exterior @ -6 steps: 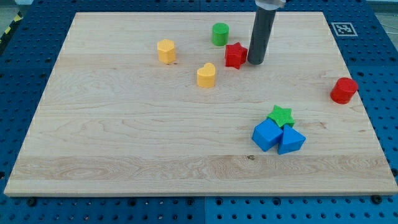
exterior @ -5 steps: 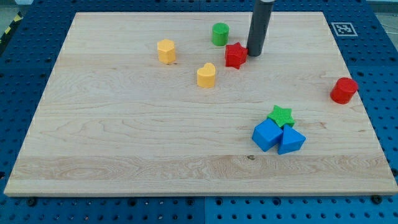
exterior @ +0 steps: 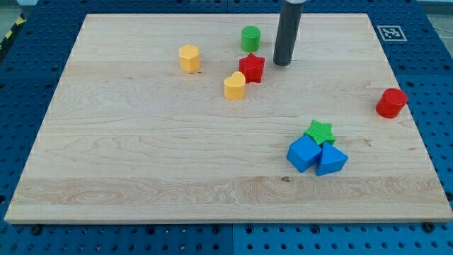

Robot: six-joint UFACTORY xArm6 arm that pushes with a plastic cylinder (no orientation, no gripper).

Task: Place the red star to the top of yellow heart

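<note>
No pincer showing, so can't tell its state. Red star (exterior: 251, 68) is sitting touching the yellow heart (exterior: 234, 86), on its upper right; my tip (exterior: 282, 64) is hanging just right of the star.

1. My tip (exterior: 282, 63) is near the view's top, just right of the red star (exterior: 251, 68).
2. The red star touches the yellow heart (exterior: 234, 86), up and to its right.
3. A green round block (exterior: 250, 38) sits above the star.
</note>
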